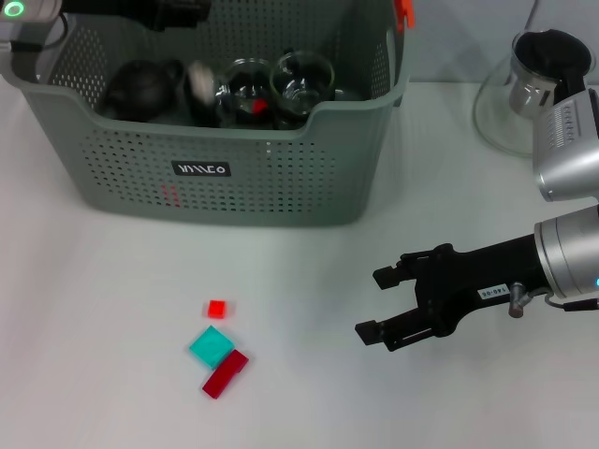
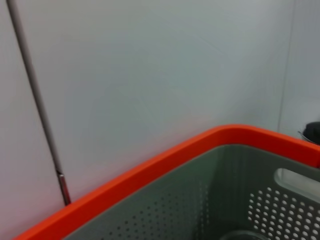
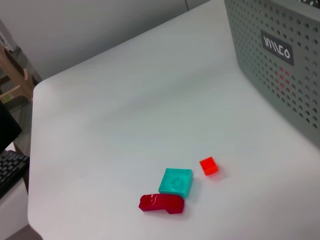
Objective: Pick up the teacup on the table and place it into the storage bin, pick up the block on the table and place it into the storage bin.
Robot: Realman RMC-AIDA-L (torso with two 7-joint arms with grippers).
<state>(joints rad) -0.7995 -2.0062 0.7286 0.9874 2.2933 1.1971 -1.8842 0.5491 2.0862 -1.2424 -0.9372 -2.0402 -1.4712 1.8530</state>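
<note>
Hovering over the white desk (image 1: 112, 393) at the right side of the head view, the right tool (image 1: 379, 303) is seen with its two black fingers spread apart and nothing between them. It is pointed toward three small blocks, well apart from them. These blocks are laid out in a loose group on the desk: a small orange-red block (image 1: 217, 309) nearest the bin, a teal block (image 1: 211, 347) just in front of it, and a dark red block (image 1: 226, 374) touching the teal one's near corner. The same trio is shown in the right wrist view, set apart from the bin's labelled wall.

The storage bin (image 1: 281, 187) is placed at the back of the desk, its black label turned to the robot. Inside it, a dark teapot (image 1: 140, 89) and glass cups (image 1: 301, 79) are gathered against the rear; which of these is the teacup cannot be told. A glass vessel with a black lid (image 1: 533, 84) is stood at the far right.

The left tool (image 1: 28, 23) is held above the bin's rear left corner; whether its fingers are apart cannot be told. The bin's orange rim (image 2: 150, 165) and perforated inner wall are shown in the left wrist view.
</note>
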